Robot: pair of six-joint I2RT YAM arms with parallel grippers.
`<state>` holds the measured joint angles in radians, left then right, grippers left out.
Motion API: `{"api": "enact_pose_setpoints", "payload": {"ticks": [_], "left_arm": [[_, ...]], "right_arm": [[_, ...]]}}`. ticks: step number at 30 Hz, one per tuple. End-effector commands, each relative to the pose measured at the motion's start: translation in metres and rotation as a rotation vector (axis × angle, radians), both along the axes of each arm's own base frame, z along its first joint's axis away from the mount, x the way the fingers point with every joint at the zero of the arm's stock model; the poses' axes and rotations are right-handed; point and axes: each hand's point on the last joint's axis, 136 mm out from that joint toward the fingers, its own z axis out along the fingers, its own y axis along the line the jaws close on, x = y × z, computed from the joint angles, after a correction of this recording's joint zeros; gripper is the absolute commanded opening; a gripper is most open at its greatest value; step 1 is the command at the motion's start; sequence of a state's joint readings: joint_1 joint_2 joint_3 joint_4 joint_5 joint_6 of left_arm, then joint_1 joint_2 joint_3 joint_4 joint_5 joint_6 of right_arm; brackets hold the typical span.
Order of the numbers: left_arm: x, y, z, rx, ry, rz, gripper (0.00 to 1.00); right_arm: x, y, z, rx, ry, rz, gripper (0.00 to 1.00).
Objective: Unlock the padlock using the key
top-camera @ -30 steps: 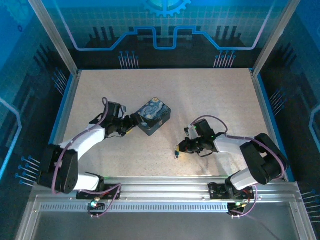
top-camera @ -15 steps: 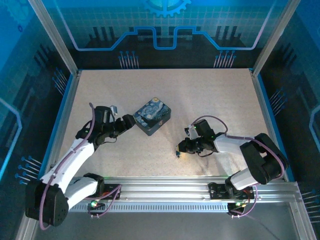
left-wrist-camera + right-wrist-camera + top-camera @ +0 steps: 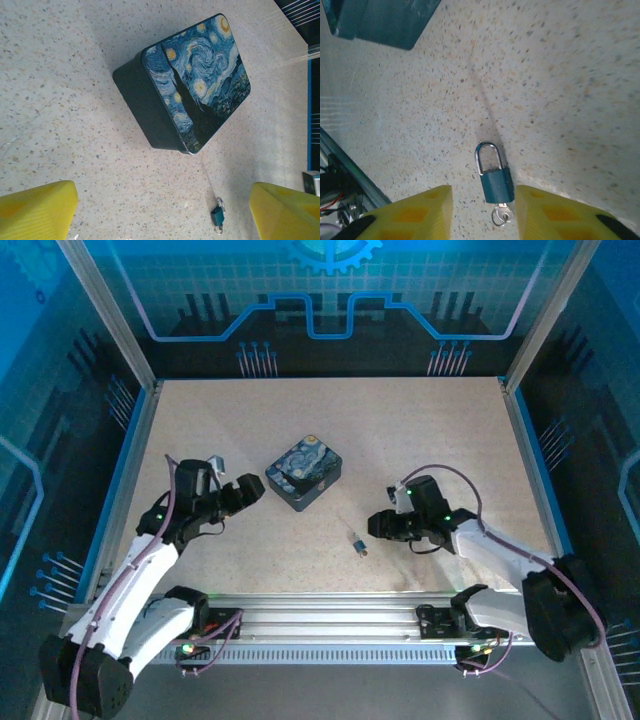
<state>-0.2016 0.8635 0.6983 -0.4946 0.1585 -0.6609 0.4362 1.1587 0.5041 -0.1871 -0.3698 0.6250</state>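
**Both claws backed off; padlock lies free on bench**

Since the frame 0.5 s ago, the right claw (image 3: pixel 378 525) has drawn back to the right. It was over the lock then and now sits just beside it. The left claw (image 3: pixel 250 490) has also retreated from the tin's near-left corner, leaving a clear gap. The tin and the lock have not shifted.

Right claw: jaws parted, nothing held. In the wrist view its yellow fingers (image 3: pixel 417 216) frame the small teal-bodied padlock with silvery shackle (image 3: pixel 494 177). The lock lies flat on the bench between them, closer to the right finger, and I cannot tell whether it touches that finger. Both legs of the shackle meet the body. The tiny silvery key (image 3: pixel 501 216) sticks out of the lock's base, at the end nearer the claw.

Left claw: jaws spread wide, empty, with its yellow fingers (image 3: pixel 35 212) at the bottom corners of its wrist view. The rectangular tin printed with a blue-and-yellow night sky (image 3: pixel 195 80) stands ahead of it, lid on, and the padlock (image 3: pixel 217 216) lies beyond the tin's near corner.

From above, the padlock (image 3: pixel 358 544) rests on the speckled beige bench (image 3: pixel 440 430), near the tin (image 3: pixel 303 472) on its front-right side.
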Motion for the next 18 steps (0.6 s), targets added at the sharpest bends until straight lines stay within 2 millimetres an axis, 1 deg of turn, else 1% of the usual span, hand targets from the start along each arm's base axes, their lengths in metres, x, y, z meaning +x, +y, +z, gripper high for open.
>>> {"api": "enact_pose_setpoints", "payload": {"ticks": [1,3,6,10,15,16,18], "left_arm": [[-0.003,0.010,0.017,0.043,-0.042,0.020,0.93],[-0.005,0.014,0.020,0.055,-0.056,0.035,0.95],[-0.009,0.023,0.024,0.082,-0.083,0.067,0.99],[-0.015,0.040,0.023,0.142,-0.108,0.129,0.99],[-0.020,0.064,0.019,0.276,-0.125,0.188,0.99],[-0.019,0.069,0.019,0.310,-0.132,0.196,0.99],[-0.018,0.079,0.017,0.377,-0.147,0.214,0.99]], "right_arm": [[-0.003,-0.020,0.006,-0.077,-0.014,-0.029,0.45],[-0.001,-0.029,0.015,-0.103,-0.043,-0.049,0.51],[0.004,-0.042,0.027,-0.129,-0.089,-0.082,0.64],[0.012,-0.056,0.045,-0.139,-0.150,-0.112,0.78],[0.028,-0.079,0.061,-0.174,-0.229,-0.177,0.97],[0.033,-0.085,0.065,-0.183,-0.252,-0.195,1.00],[0.041,-0.096,0.070,-0.202,-0.287,-0.227,1.00]]}}
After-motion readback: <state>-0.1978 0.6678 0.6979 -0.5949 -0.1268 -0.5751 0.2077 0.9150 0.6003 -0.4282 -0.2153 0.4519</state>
